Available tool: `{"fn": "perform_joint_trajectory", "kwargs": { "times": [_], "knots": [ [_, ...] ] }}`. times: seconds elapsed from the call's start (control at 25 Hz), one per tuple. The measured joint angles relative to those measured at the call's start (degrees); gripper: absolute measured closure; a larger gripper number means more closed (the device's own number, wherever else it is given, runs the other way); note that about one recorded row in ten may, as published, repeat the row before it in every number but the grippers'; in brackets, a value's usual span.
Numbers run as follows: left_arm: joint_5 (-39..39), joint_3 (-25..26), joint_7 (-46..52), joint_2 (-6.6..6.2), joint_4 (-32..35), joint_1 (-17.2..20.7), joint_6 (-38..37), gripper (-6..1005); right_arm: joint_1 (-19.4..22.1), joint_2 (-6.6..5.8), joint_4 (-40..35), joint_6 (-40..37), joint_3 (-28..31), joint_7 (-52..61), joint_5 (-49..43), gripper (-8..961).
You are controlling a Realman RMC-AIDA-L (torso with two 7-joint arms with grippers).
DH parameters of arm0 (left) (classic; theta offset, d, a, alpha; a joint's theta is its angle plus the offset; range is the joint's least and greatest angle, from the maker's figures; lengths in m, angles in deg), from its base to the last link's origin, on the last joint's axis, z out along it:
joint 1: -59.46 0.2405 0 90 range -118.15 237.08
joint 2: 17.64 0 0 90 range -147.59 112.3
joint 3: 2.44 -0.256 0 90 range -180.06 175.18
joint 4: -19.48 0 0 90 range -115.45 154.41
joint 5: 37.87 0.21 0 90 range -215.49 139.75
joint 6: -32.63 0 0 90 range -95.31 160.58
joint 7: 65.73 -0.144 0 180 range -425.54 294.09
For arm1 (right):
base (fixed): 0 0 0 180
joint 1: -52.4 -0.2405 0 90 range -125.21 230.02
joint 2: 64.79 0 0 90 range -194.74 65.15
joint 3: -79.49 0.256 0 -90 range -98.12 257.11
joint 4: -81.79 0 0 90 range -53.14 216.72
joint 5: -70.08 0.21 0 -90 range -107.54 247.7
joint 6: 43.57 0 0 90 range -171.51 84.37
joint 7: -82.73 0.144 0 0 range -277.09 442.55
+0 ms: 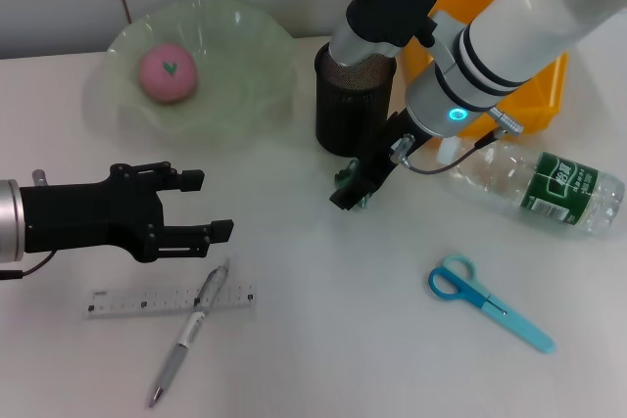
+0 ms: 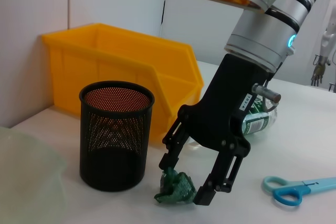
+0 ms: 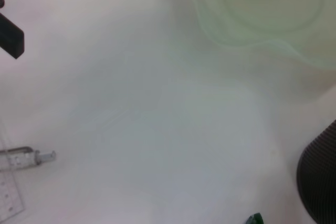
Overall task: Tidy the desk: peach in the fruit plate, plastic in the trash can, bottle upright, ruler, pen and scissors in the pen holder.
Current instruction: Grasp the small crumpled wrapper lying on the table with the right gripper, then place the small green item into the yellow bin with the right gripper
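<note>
Right gripper [image 1: 353, 185] reaches down beside the black mesh pen holder [image 1: 353, 105] in the head view, its 2 fingers apart around a crumpled green plastic [image 1: 347, 179] on the desk [image 1: 323, 320]. Left gripper [image 1: 211, 205] hovers over the near left of the desk with fingers spread and nothing between them, just above the ruler [image 1: 168, 301] and the pen [image 1: 188, 332] lying across it. The peach [image 1: 168, 72] sits in the pale green fruit plate [image 1: 255, 66]. The bottle [image 1: 544, 185] lies on its side near the yellow bin [image 1: 544, 95]; the blue scissors [image 1: 488, 301] lie flat nearer the front.

From the left wrist view, the right gripper [image 2: 187, 188] straddles the plastic [image 2: 176, 188], fingertips at desk level, not yet closed on it, just beside the pen holder [image 2: 116, 135].

In the right wrist view, the plate rim [image 3: 252, 40], pen tip [image 3: 31, 157] and a green scrap [image 3: 255, 218] show.
</note>
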State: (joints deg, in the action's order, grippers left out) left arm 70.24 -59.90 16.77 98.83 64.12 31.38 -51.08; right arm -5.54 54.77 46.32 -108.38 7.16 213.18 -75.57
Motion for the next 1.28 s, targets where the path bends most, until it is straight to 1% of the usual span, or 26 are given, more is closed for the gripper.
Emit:
{"fn": "perform_joint_trajectory", "kwargs": {
  "times": [0.6,0.84,0.96,1.12,1.28],
  "knots": [
    [0.0,0.22,0.2,-0.03,0.0,0.05,-0.21,184,0.24,-0.04,1.55,1.36,-0.6,-0.46,0.21,170],
    [0.0,0.68,0.6,-0.29,0.0,-0.06,-0.23,185,0.53,-0.06,1.55,1.52,-0.63,-0.47,0.21,170],
    [0.0,0.68,0.68,-0.39,0.0,-0.13,-0.22,185,0.82,-0.08,1.01,1.37,-0.62,-0.46,0.22,364],
    [0.0,0.69,0.72,-0.53,0.0,-0.33,-0.22,185,0.98,-0.08,0.13,0.84,-0.62,-0.48,0.71,538],
    [0.0,0.69,0.72,-0.56,0.0,-0.43,-0.22,185,1.52,-0.24,-2.14,-1.35,-0.59,-0.52,2.63,716]
  ]
}}
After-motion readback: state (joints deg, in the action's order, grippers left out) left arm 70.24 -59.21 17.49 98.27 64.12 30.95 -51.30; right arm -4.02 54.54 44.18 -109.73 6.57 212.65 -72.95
